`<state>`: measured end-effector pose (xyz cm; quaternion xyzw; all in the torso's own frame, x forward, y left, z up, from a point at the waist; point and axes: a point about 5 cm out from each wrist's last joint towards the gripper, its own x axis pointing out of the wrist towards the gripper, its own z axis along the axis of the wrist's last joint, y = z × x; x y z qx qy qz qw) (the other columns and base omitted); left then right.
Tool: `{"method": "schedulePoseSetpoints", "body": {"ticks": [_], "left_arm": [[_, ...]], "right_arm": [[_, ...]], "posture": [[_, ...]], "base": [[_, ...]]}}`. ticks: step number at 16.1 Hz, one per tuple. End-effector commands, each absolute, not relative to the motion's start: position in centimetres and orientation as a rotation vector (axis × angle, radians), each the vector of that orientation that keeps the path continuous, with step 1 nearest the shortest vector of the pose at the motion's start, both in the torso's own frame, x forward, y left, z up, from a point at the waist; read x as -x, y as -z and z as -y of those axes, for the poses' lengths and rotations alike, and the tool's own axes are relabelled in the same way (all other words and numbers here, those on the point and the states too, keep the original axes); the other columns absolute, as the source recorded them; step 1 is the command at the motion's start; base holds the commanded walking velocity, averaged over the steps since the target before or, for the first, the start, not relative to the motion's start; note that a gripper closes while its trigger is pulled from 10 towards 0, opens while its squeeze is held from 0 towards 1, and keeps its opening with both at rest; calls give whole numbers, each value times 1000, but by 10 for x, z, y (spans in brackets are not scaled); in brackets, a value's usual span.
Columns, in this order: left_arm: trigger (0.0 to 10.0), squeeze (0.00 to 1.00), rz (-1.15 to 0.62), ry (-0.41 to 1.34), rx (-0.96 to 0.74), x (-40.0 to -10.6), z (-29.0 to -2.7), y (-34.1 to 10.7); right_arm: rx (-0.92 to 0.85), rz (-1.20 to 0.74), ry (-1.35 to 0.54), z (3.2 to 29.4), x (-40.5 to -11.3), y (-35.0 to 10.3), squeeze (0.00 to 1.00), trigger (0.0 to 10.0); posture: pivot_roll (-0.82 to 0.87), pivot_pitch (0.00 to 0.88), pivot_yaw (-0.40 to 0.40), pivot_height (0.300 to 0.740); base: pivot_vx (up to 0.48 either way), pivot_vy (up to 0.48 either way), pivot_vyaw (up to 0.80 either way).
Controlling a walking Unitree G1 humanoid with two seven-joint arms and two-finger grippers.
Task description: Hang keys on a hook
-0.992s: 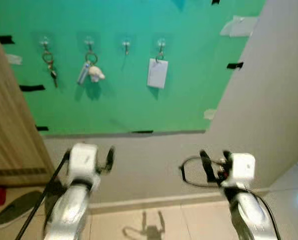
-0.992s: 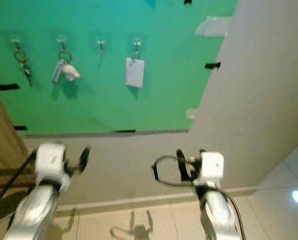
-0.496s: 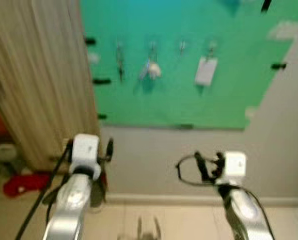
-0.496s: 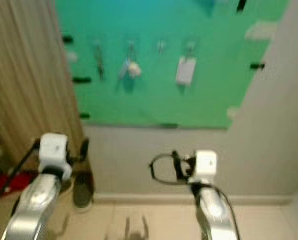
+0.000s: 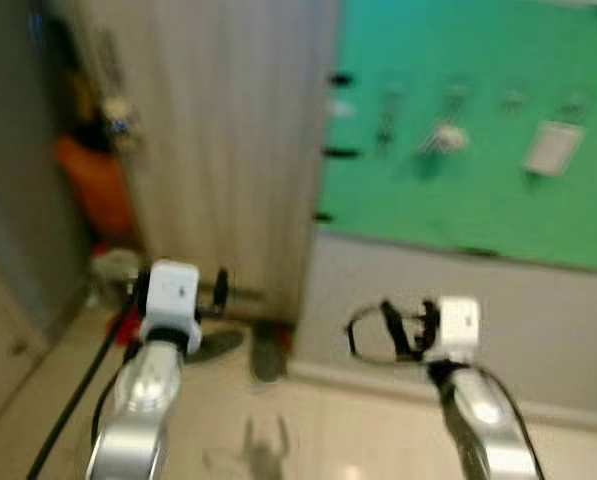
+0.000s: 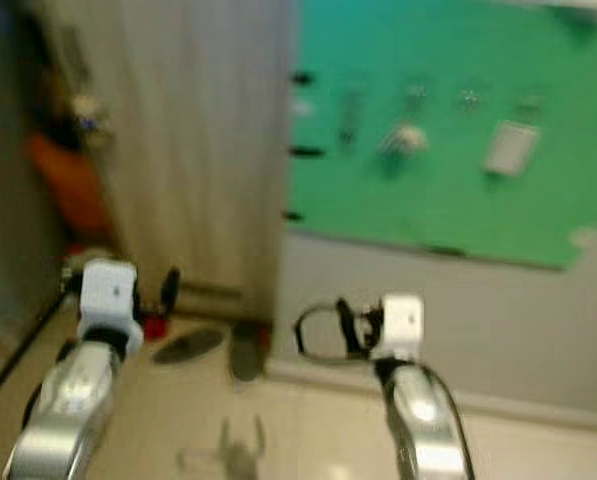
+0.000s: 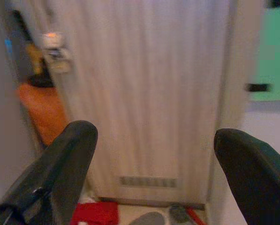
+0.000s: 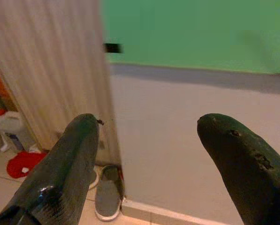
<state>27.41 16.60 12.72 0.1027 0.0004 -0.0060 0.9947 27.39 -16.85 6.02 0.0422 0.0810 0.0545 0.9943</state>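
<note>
A green board (image 5: 458, 190) hangs on the wall at the upper right, blurred. On its hooks I make out a bunch of keys (image 5: 388, 112), keys with a white charm (image 5: 443, 137) and a white card (image 5: 553, 148); one hook (image 5: 513, 98) between them looks bare. My left gripper (image 7: 154, 140) is open and empty, pointing at a wooden door. My right gripper (image 8: 149, 119) is also open and empty, facing the grey wall below the board. Both arms are held low in front of me, well short of the board.
A tall wooden door (image 5: 228, 150) stands left of the board, with a dark opening and an orange object (image 5: 88, 190) beyond it. Shoes (image 5: 268, 355) and a red item (image 8: 22, 164) lie on the tiled floor at the door's foot. A white jug (image 8: 7, 126) stands nearby.
The whole view has swung left: the green board has slid to the right edge, and the door and dark opening have come into view. Both grippers stay open and empty.
</note>
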Motion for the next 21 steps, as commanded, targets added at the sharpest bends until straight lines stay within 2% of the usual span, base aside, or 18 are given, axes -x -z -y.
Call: {"method": "schedulePoseSetpoints", "body": {"ticks": [1,6,7,10,12,14,16,18,21], "left_arm": [[10000,0,-1,-8,-219,-274,-173,-129],[10000,0,-7,-1,-237,-273,-173,-127],[10000,0,-19,-5,-292,-272,-175,-126],[10000,0,-27,-5,-247,-270,-179,-124],[10000,0,-33,3,-267,-270,-182,-122],[10000,0,-41,17,-268,-271,-182,-119],[10000,0,-45,39,-220,-271,-182,-115],[10000,0,-56,51,-190,-257,-185,-107],[10000,0,-60,102,-71,-210,-189,-100]], "right_arm": [[-80,-159,-112,166,-277,-60,0,10000],[-66,-142,-162,156,-280,-60,0,10000],[-72,-143,-152,156,-281,-60,0,10000],[-69,-142,-156,156,-281,-59,0,10000],[-68,-121,-116,161,-275,-62,0,10000],[-52,-109,-106,161,-270,-63,0,10000],[-67,-106,-66,163,-260,-65,0,10000],[-72,-137,-77,168,-238,-63,0,10000],[-98,-167,-116,179,-198,-67,0,10000]], "posture": [[57,0,-72,740],[75,0,-92,740],[80,0,-96,740],[83,0,-103,740],[66,0,-90,740],[55,0,-82,740],[46,0,-70,740],[37,0,-64,740],[17,0,-60,740]], "base": [[0,480,0],[0,480,0],[0,480,0],[0,480,0],[0,480,0],[0,480,-756],[0,480,-250],[0,0,0],[0,0,0]]}}
